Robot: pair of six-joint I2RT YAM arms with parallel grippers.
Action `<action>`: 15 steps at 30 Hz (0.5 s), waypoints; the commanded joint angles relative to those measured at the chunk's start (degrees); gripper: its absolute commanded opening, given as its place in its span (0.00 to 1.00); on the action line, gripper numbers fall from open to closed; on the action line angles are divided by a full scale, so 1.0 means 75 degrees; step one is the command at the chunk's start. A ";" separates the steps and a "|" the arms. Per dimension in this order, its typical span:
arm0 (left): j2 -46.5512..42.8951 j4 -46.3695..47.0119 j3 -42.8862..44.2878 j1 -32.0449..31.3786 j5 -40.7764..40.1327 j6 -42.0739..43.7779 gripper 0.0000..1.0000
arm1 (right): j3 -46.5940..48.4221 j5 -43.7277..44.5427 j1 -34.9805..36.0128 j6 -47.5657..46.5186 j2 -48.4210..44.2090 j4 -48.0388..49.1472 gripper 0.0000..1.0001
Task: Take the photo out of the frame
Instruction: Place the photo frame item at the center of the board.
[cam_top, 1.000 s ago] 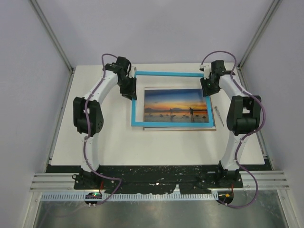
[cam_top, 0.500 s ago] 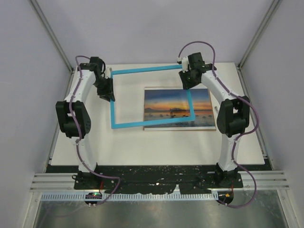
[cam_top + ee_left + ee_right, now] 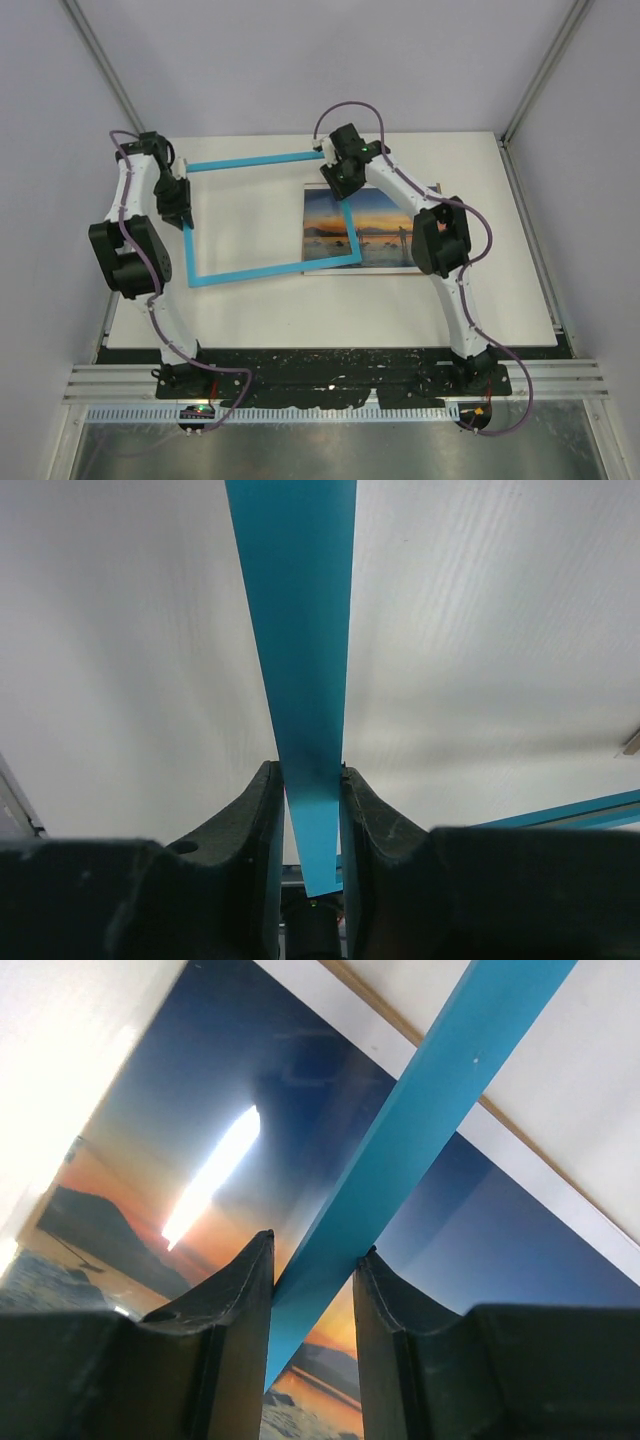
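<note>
Two narrow pinches hold the frame (image 3: 250, 160): left gripper (image 3: 305, 780) well left of the photo (image 3: 380, 235), right gripper (image 3: 312, 1250) directly above it. Carry the frame level (no twisting) leftward, clear of the photo.

I work from 3 views. The top external camera sits high behind the arm bases and looks down and forward. It is far enough back to take in the whole white table (image 3: 260, 310), both arms, the blue frame (image 3: 250, 160) and the photo (image 3: 385, 230).

The left wrist camera sits just behind the left gripper (image 3: 307, 770) and looks out along its fingers (image 3: 250, 820). It is very close, with 1 frame rail running up the middle.

The right wrist camera looks the same way past the right gripper (image 3: 313, 1245), close over the photo.

All 3 views share the frame. Only the right wrist and overhead views share the photo.
</note>
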 commanded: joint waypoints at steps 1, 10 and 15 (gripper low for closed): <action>-0.0034 0.0336 0.0551 0.0361 0.0097 0.0231 0.01 | 0.1146 -0.0926 0.0931 -0.0886 0.0495 -0.0807 0.14; 0.0845 -0.0087 0.1711 0.0714 -0.0418 0.0560 0.00 | 0.2086 -0.1066 0.1741 -0.0640 0.1410 -0.0562 0.16; 0.1302 -0.0180 0.2261 0.0796 -0.0805 0.0653 0.00 | 0.1945 -0.1300 0.2034 -0.0511 0.1422 -0.0281 0.26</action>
